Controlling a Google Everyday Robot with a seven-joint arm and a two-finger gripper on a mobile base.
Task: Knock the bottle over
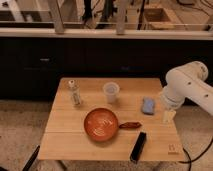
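The bottle (75,93) is small, slim and clear with a whitish cap. It stands upright near the far left corner of the wooden table (65,140). My gripper (168,116) hangs from the white arm (187,86) over the table's right edge. It is far to the right of the bottle and not touching it.
A translucent white cup (111,92) stands right of the bottle. An orange pan (101,124) with a dark red handle (130,125) lies in the middle. A blue sponge (148,105) lies beside my gripper. A black bar-shaped object (138,146) lies at the front right.
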